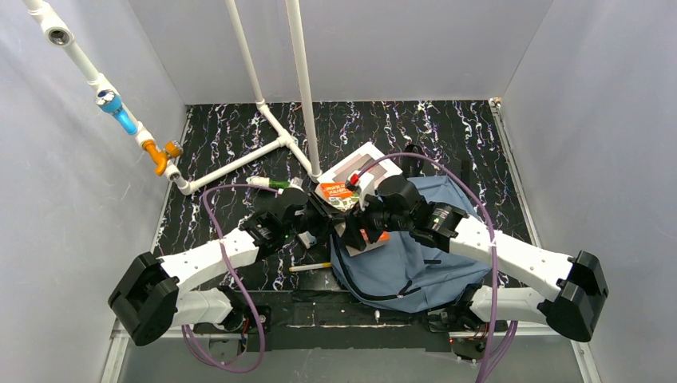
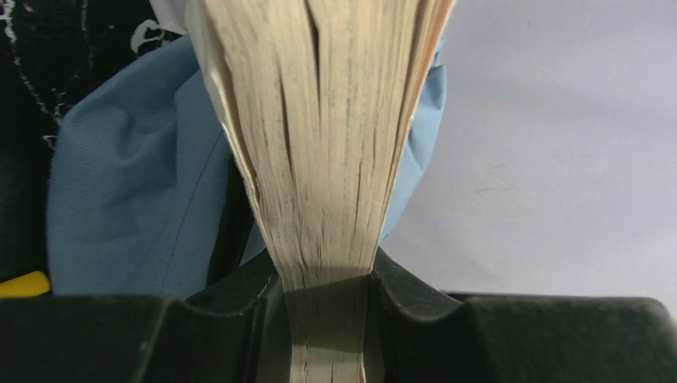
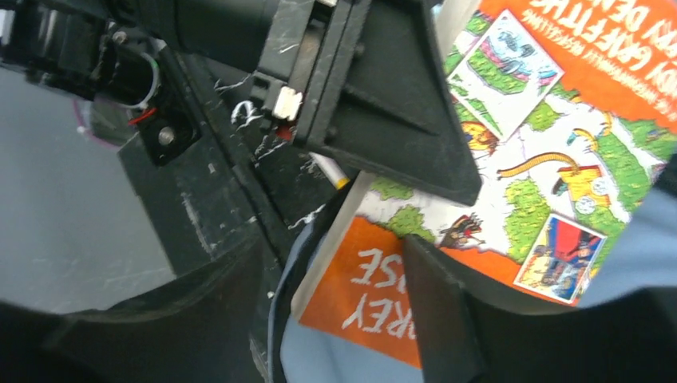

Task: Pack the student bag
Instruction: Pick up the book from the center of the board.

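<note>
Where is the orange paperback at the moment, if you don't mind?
Top view, centre: the orange paperback sits over the backpack's left edge, clamped by the left gripper.

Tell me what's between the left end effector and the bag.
A book, pinched in the left end effector, bag behind it; left wrist view shows it.

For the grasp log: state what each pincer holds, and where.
Left pincer clamps the thick orange-covered paperback book across its page edges; right pincer stands open, holding nothing.

Left hand (image 2: 327,299) clamped tight; right hand (image 3: 327,267) close beside it, seemingly parted.
</note>
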Controlling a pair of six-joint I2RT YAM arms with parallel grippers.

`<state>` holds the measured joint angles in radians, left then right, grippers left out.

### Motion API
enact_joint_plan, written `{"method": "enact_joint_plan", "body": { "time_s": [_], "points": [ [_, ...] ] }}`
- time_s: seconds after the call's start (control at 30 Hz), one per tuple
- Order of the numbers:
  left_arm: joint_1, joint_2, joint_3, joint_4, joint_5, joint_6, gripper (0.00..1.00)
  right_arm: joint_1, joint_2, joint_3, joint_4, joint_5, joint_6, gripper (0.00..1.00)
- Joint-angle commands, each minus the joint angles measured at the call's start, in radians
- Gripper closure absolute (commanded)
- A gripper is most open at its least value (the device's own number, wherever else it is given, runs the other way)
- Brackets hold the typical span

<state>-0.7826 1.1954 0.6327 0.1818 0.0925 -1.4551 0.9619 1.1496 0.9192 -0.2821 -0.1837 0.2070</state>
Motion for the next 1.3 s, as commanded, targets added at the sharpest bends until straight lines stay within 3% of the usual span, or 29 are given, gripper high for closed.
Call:
{"method": "enact_joint_plan", "body": {
  "time_s": [0.0, 0.07, 0.17, 0.27, 0.37, 0.5, 0.77, 0.83, 0.9, 1.07, 1.17, 1.27],
  "points": [
    [0.0, -0.075, -0.033, 0.04, -0.006, 0.031, 1.0, 0.013, 0.009, 0.02, 0.015, -0.105, 0.043, 0.19],
    [0.01, -0.097, -0.051, 0.033, 0.002, 0.047, 1.0, 0.014, 0.004, 0.06, -0.043, -0.058, 0.059, 0.03],
    [0.028, -0.133, -0.06, 0.033, 0.059, 0.108, 1.0, 0.006, -0.016, 0.156, -0.145, -0.001, 0.059, 0.01],
    [0.044, -0.144, -0.003, 0.031, 0.217, 0.29, 1.0, -0.043, -0.051, 0.216, -0.198, 0.002, 0.046, 0.02],
    [0.054, -0.129, 0.066, 0.031, 0.424, 0.429, 1.0, -0.198, -0.08, 0.193, -0.169, -0.139, 0.051, 0.02],
    [0.093, -0.111, 0.138, 0.024, 0.697, 0.523, 1.0, -0.408, -0.08, 0.103, -0.021, -0.5, 0.159, 0.02],
    [0.165, -0.181, 0.219, -0.042, 0.988, 0.63, 1.0, -0.493, -0.103, -0.055, 0.26, -0.673, 0.425, 0.02],
    [0.168, -0.179, 0.232, -0.074, 1.021, 0.652, 1.0, -0.495, -0.115, -0.086, 0.37, -0.71, 0.479, 0.02],
    [0.17, -0.171, 0.289, -0.266, 0.999, 0.787, 1.0, -0.496, -0.122, -0.085, 0.342, -0.724, 0.467, 0.01],
    [0.172, -0.175, 0.407, -0.611, 0.846, 1.015, 1.0, -0.504, -0.119, 0.0, 0.025, -0.594, 0.307, 0.02],
    [0.175, -0.185, 0.436, -0.683, 0.735, 1.043, 1.0, -0.505, -0.126, 0.031, -0.079, -0.46, 0.287, 0.02],
    [0.175, -0.184, 0.439, -0.697, 0.69, 1.031, 1.0, -0.505, -0.139, -0.004, -0.037, -0.486, 0.32, 0.02]
  ]
}}
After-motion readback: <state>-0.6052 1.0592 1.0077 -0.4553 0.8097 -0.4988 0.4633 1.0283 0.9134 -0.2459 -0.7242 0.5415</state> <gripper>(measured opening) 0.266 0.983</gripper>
